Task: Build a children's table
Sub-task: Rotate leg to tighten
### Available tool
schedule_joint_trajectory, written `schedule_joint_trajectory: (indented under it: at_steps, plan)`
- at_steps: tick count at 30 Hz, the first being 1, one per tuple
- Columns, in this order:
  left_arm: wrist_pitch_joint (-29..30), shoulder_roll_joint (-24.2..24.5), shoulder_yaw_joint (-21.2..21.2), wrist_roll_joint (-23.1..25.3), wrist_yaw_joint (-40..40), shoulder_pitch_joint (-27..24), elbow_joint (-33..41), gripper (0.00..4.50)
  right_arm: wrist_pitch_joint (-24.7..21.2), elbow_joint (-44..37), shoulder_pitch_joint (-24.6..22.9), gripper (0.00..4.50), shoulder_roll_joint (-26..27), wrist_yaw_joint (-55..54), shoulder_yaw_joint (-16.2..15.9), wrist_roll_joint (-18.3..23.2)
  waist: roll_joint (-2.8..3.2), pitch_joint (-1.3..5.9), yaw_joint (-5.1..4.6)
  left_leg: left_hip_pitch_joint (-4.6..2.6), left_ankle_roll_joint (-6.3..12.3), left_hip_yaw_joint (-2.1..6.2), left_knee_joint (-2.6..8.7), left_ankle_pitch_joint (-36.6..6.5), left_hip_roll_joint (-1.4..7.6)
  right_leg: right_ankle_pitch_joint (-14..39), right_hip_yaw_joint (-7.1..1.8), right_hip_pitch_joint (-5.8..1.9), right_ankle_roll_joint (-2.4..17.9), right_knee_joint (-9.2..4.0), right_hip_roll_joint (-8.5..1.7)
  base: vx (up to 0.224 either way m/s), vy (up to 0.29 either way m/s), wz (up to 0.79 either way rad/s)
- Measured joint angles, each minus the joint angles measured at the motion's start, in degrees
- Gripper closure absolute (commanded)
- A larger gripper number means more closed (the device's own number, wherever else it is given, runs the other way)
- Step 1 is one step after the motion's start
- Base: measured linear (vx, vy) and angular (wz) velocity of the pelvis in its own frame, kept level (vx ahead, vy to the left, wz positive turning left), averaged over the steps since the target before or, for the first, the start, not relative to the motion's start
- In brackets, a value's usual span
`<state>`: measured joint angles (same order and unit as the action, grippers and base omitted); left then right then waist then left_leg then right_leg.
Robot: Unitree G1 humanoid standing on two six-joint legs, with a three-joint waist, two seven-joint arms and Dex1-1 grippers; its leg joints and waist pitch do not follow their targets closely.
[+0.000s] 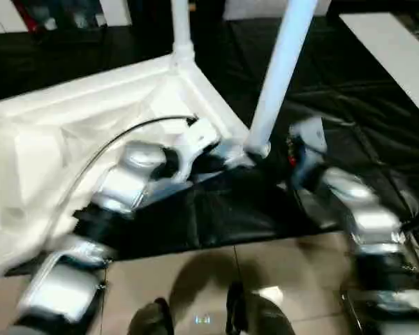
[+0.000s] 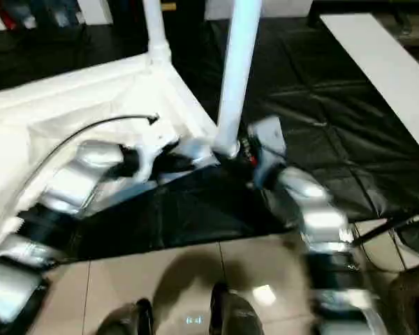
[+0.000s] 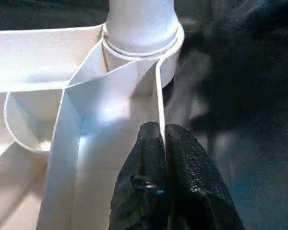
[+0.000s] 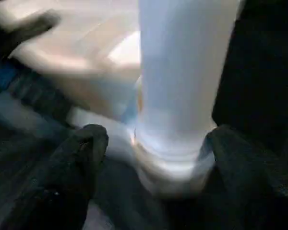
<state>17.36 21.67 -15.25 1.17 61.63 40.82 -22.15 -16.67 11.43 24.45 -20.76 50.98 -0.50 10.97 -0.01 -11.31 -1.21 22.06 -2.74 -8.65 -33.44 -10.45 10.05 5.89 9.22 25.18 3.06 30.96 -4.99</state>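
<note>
On the black-covered worktable (image 1: 349, 139) the white tabletop (image 1: 70, 139) lies underside up, and at its near corner a leg (image 1: 279, 77) stands in the round socket (image 3: 141, 45), leaning a little off upright. A second leg (image 1: 180, 28) stands in the far corner socket.

Your left gripper (image 3: 162, 143) has its two black fingers pressed together on the thin rib (image 3: 159, 96) that runs into the near socket; keep that pinch firm, since it is what stops the top from sliding while the leg is pushed home.

Your right gripper (image 4: 153, 143) has its fingers (image 4: 81, 148) spread wide, one on each side of the leg's foot, and neither looks to be touching it. I judge the leg entered but perhaps not fully seated. Before you let it go, straighten it along the socket's axis, then press straight down; a sideways shove could lever the corner up or pop the leg out. Watch that the wrist cable (image 1: 119, 139) stays off the tabletop's ribs.
</note>
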Motion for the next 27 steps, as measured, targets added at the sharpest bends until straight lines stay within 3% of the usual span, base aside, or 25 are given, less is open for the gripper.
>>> schedule_joint_trajectory:
  at_steps: [7, 11, 27]
  plan:
    - [-7.47, 5.63, -3.50, -1.51, 12.56, -0.08, -0.18, 4.50, 6.20, 2.99, 1.01, 0.70, -6.86, 13.68, -2.34, 1.52, -0.01, 0.01, 1.01, -0.11, 0.00, -0.06, -0.34, -0.02, -0.21, -0.03, -0.23, -0.05, 0.05, 0.07, -0.23, 0.000, 0.000, 0.00]
    - [-10.58, 7.44, -4.32, -1.47, 17.11, -0.01, -0.76, 4.50, 8.17, 5.03, 2.22, 0.70, -7.63, 19.54, -2.70, 2.43, -0.03, 0.02, 1.43, -0.12, 0.01, -0.12, -0.42, -0.02, -0.20, -0.05, -0.30, -0.02, 0.07, 0.20, -0.22, 0.000, 0.000, 0.00]
    - [-13.43, 8.33, -5.67, -1.58, 21.89, 0.39, -1.18, 4.50, 9.36, 9.19, 5.30, 2.09, -7.69, 30.90, -6.33, 4.94, -0.11, 0.06, 2.21, -0.11, 0.01, -0.13, -0.52, -0.01, -0.15, -0.05, -0.29, -0.04, 0.07, 0.31, -0.22, 0.000, 0.000, 0.00]
